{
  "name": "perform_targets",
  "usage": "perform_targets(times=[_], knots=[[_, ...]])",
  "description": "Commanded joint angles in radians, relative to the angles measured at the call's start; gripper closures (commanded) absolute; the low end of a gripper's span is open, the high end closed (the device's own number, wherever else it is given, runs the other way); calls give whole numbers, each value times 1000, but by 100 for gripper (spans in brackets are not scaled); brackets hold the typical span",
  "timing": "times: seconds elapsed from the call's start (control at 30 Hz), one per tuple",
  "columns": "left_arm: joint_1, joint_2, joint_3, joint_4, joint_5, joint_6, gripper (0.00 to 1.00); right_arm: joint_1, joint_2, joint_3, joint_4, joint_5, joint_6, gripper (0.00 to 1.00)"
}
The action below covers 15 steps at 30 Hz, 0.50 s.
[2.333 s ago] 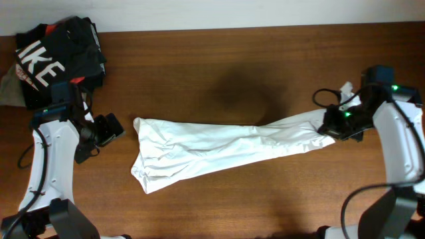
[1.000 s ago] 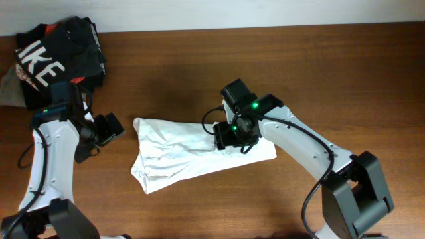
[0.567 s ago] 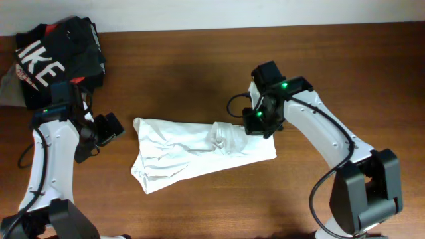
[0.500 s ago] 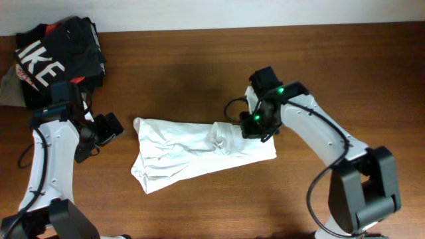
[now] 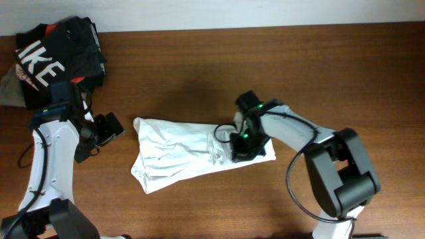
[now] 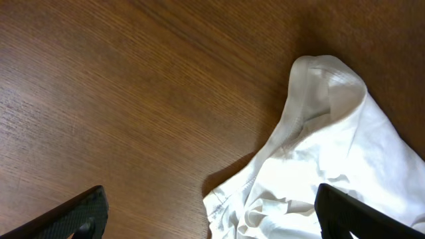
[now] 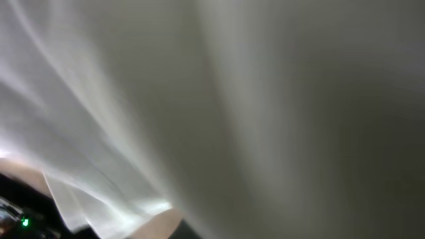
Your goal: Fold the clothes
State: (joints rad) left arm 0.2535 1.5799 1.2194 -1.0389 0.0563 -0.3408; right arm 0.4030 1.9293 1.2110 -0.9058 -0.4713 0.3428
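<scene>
A white garment (image 5: 174,151) lies crumpled in the middle of the brown table, its right end folded back over itself. My right gripper (image 5: 239,141) is low on that folded right end. The right wrist view is filled with blurred white cloth (image 7: 133,99), and the fingers are hidden, so I cannot tell whether they grip. My left gripper (image 5: 108,129) is open and empty just left of the garment. In the left wrist view its jaws (image 6: 209,211) are spread wide, with the garment's left end (image 6: 332,133) ahead of them.
A pile of dark clothes (image 5: 58,52) with white lettering sits at the table's far left corner, behind the left arm. A pale cloth edge (image 5: 6,86) shows beside it. The bare wood table (image 5: 199,73) surrounds the garment.
The right gripper dragged the garment's long right end leftward and folded it over, lifted off, then came down onto the folded end. The left arm has not moved.
</scene>
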Motion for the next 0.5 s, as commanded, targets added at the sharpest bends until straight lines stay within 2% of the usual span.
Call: perform_targets(times=[0.0,0.03,0.07,0.2,0.3,0.4,0.47], knots=[[-4,-6,4,2,8,1,1,-85,-140,115,-61,19,-119,92],[-4,-6,4,1,8,1,1,-132,-169,140,-76,19,-154,85],[-4,-6,4,1,8,1,1,-161,-174,143,-75,19,-156,83],[-4,-6,4,1,8,1,1,-270,-134,76,-67,-81,-274,83],[-4,-6,4,2,8,1,1,-313,-82,-18,-3,-247,-370,83],[-5,-6,4,2,8,1,1,-336,-14,-108,120,-331,-369,82],[-5,-6,4,0,8,1,1,-354,61,-134,181,-280,-325,82]])
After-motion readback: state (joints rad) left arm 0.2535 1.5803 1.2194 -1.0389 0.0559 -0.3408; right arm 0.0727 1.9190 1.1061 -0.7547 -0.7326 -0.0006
